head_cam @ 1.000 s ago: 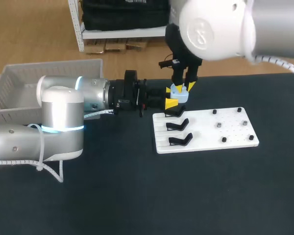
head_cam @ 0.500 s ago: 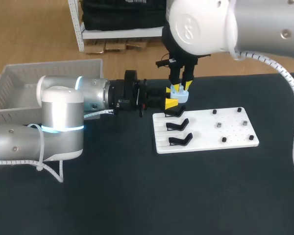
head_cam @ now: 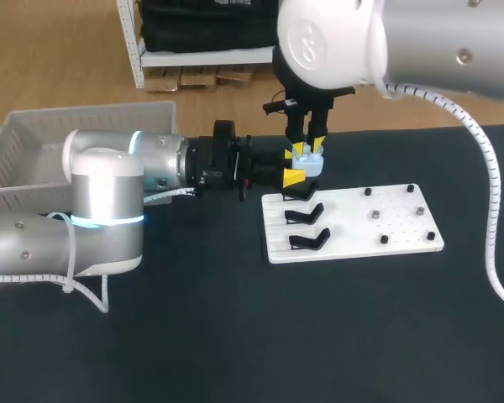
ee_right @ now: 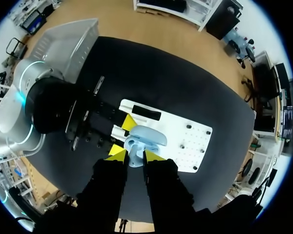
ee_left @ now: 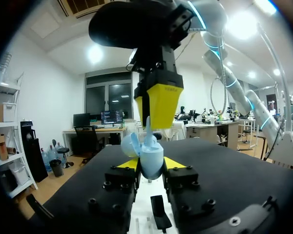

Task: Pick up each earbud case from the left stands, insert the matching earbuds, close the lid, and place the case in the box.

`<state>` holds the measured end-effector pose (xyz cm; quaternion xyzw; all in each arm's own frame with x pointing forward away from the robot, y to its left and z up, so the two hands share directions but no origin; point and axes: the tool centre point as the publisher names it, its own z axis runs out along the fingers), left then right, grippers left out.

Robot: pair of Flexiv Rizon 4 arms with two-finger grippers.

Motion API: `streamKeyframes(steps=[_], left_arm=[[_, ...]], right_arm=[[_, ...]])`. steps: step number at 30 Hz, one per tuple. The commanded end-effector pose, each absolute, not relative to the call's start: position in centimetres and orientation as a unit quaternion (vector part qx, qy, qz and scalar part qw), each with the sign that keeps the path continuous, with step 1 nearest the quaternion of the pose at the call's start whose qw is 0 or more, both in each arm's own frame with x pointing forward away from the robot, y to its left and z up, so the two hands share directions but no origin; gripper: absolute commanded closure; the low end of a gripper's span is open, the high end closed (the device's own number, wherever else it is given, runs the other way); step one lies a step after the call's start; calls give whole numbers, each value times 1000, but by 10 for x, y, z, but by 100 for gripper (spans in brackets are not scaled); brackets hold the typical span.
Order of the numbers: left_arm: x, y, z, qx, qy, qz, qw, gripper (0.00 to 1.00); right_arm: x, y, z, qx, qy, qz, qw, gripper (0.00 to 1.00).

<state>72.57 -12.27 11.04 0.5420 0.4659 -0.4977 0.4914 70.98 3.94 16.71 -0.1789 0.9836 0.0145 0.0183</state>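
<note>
A light blue earbud case (head_cam: 307, 165) with its lid open hangs above the far left corner of the white board (head_cam: 378, 239). My left gripper (head_cam: 294, 175) comes in level from the left and is shut on the case (ee_left: 151, 157), its tips (ee_left: 150, 164) on either side of it. My right gripper (head_cam: 307, 145) points straight down over the open case (ee_right: 145, 137). It is shut on a small pale earbud (ee_left: 149, 130) that reaches into the case. In the left wrist view the right gripper (ee_left: 158, 105) stands just above the case.
Three empty black stands (head_cam: 306, 213) (head_cam: 309, 240) sit on the board's left side, and small pegs (head_cam: 375, 215) dot its right half. A grey basket (head_cam: 34, 143) stands at the table's far left, behind my left arm.
My right arm has swung leftward and its gripper has shifted slightly left over the case. The left arm and the case have kept still.
</note>
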Motion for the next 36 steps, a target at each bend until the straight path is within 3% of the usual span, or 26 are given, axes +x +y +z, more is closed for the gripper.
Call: streamKeyframes(steps=[1,36], left_arm=[[727,-123,109,542,464,-499,492,100],[727,-123,109,542,464,-499,492,100]], right_arm=[[713,41,167,-179,984,13,14,100],[712,46,164,-180,984,6,6,100]])
